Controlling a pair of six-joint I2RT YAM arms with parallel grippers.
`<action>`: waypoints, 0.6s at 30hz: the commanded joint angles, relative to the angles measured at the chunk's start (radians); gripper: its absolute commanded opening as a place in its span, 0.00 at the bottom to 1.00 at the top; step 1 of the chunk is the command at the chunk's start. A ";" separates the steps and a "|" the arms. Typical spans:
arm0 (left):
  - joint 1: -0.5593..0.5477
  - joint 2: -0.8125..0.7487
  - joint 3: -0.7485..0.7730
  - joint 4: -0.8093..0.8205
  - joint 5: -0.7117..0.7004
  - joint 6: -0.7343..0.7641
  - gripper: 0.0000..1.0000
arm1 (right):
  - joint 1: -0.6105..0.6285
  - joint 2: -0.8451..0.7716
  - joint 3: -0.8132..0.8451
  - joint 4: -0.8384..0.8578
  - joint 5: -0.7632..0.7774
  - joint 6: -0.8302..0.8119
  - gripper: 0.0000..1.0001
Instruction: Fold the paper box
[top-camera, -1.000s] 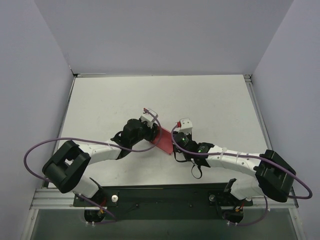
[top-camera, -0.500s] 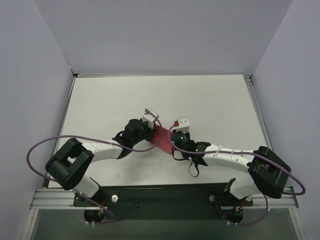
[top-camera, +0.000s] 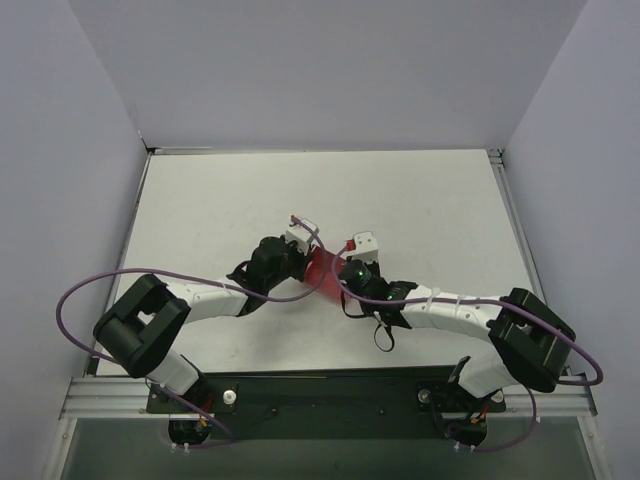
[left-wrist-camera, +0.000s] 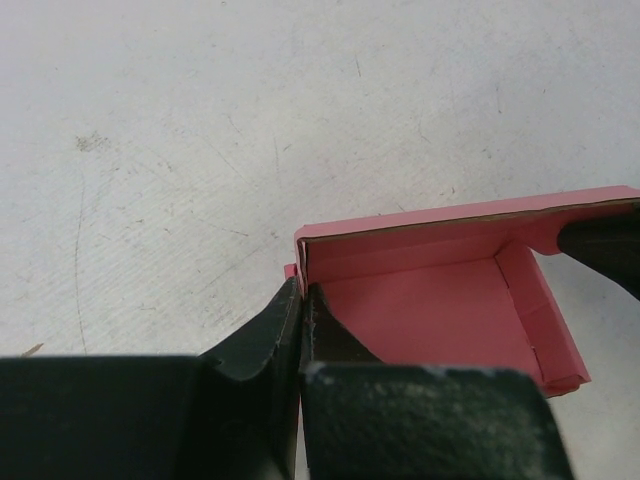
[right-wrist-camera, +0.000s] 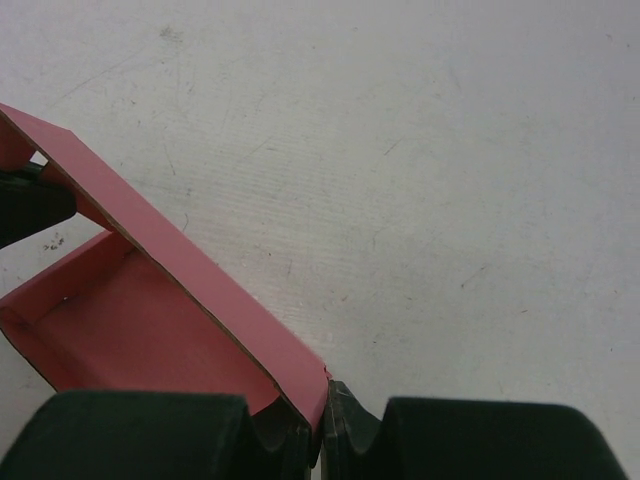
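Two pinches on the paper box (left-wrist-camera: 430, 300), seemingly opposite corners: left gripper (left-wrist-camera: 302, 300), right gripper (right-wrist-camera: 324, 405)

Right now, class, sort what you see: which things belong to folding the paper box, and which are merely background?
In the job: paper box; left gripper and right gripper, each pinching a box wall.
Background: white table; grey walls.

Overhead view, close wrist views, shared paper box (top-camera: 322, 271)

Bright, even light; soft shadows.
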 joint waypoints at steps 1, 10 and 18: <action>-0.038 0.018 0.026 0.054 0.007 -0.027 0.01 | 0.020 0.025 0.055 0.046 0.034 0.018 0.04; -0.092 0.028 -0.011 0.089 -0.090 -0.125 0.00 | 0.058 0.048 0.087 0.046 0.098 0.051 0.04; -0.139 0.028 -0.072 0.135 -0.179 -0.214 0.00 | 0.086 0.065 0.079 0.029 0.155 0.171 0.04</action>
